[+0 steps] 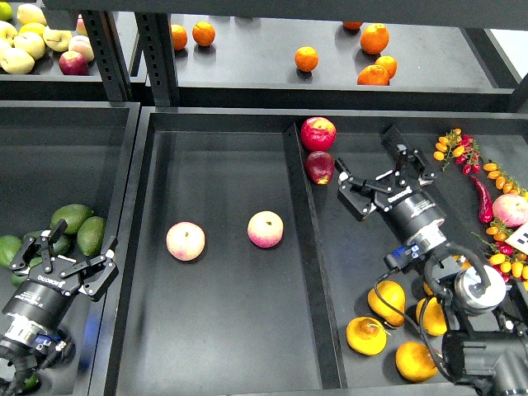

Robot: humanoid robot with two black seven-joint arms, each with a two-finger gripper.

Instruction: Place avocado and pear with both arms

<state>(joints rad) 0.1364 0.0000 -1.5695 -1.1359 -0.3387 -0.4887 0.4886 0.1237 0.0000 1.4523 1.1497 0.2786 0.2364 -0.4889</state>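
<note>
Several orange-yellow pears [388, 301] with thin stems lie at the front of the right tray [355, 247], partly under my right arm. My right gripper [381, 177] is open and empty. It hovers well behind the pears, just right of a dark red fruit [320, 167]. Green oval fruits [71, 217] lie in the left bin. A darker green one [56, 244], possibly the avocado, peeks out behind my left gripper [68, 260]. That gripper is open and empty, just in front of the fruits.
Two pink-cream peaches [186, 241] [266, 228] lie in the middle tray. A red apple [318, 132] sits at the right tray's back corner. Chillies and small tomatoes [462, 150] lie at the far right. Oranges [306, 58] and apples [33, 40] are on the upper shelf.
</note>
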